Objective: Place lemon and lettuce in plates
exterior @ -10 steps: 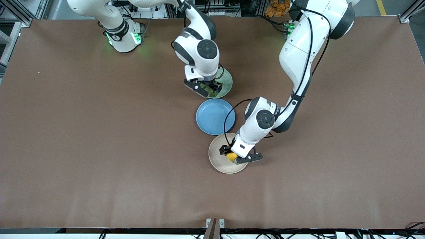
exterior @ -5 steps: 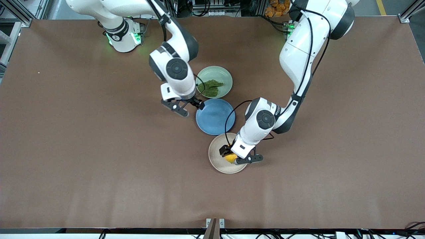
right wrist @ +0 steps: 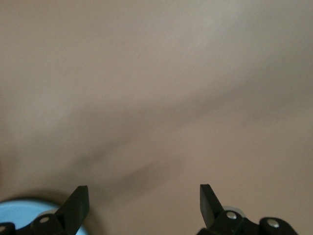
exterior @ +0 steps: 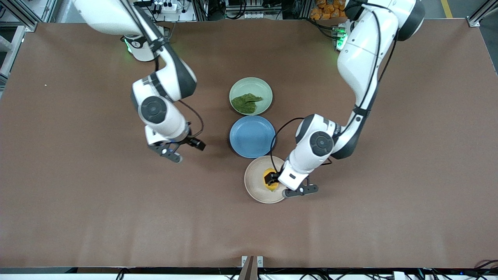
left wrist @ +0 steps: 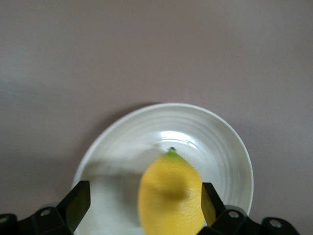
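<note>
Between the spread fingers (left wrist: 78, 203) of the left gripper (exterior: 286, 186) lies the lemon (left wrist: 170, 193), bright yellow, oval, with a small greenish nub at its tip. The left wrist view shows a gap between one finger and the fruit, while the other finger stands right at the peel; whether that one touches I cannot tell. The jaws stand wide and clamp nothing. The lemon rests in the beige-cream plate (exterior: 255, 182), at about its middle. The left arm comes down from its base at the table's 1 o'clock corner, elbow bent, wrist angled low over that plate's edge.

The right gripper (exterior: 174, 151) is also wide open and empty, held over bare brown table (exterior: 97, 202) at about 9 o'clock from the blue plate (exterior: 252, 136). Its arm reaches from its base near 11 o'clock, forearm sloping toward the camera.

The lettuce (exterior: 245, 102), a dark green wrinkled leaf, lies in the pale mint plate (exterior: 264, 87), covering roughly its 6 to 9 o'clock part. The three plates form a line: mint farthest from the front camera, blue in the middle, beige-cream nearest. The mint and blue rims look just beside each other.
</note>
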`<state>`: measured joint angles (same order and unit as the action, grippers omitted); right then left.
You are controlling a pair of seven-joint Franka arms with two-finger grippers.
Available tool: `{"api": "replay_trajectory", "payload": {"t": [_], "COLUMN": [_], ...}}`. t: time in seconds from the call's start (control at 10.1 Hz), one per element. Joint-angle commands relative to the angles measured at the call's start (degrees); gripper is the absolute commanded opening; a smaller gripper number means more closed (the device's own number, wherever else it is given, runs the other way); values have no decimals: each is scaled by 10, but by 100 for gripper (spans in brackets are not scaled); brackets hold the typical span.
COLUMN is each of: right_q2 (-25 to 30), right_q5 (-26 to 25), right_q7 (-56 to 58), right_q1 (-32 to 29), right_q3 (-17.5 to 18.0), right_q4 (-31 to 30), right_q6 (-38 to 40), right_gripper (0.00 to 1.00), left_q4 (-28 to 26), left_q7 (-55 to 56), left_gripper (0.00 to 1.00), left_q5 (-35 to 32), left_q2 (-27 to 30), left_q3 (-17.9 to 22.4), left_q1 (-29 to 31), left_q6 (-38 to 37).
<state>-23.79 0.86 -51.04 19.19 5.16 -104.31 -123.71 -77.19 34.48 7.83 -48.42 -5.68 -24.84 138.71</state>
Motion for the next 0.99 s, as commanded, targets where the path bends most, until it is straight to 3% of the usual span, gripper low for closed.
{"api": "replay_trajectory", "payload": {"t": [0.0,0.1,0.5,0.9], "right_q2": [8,8,41,128], "right_q5": [-24,-50,-55,-55], "right_q7": [61,86,245,312], "right_q1": [-75,-111,-186,-195], "right_q3": [30,41,38,16], "right_q4": [-16,-17,-54,-134], "right_q6": [1,0,3,-21], "right_gripper": [100,100,100,100], "left_q4": [-13,-13,-31,-112], "left_q7": [-23,-44,-154,-250], "left_gripper": [100,100,100,100], "left_q5": [-12,-8,-13,-78], "left_q2": [48,65,99,132], "left_q3": [-2,-2,0,11], "left_q1": [32,45,96,158], "left_q6": [-63,-101,-179,-181]}}
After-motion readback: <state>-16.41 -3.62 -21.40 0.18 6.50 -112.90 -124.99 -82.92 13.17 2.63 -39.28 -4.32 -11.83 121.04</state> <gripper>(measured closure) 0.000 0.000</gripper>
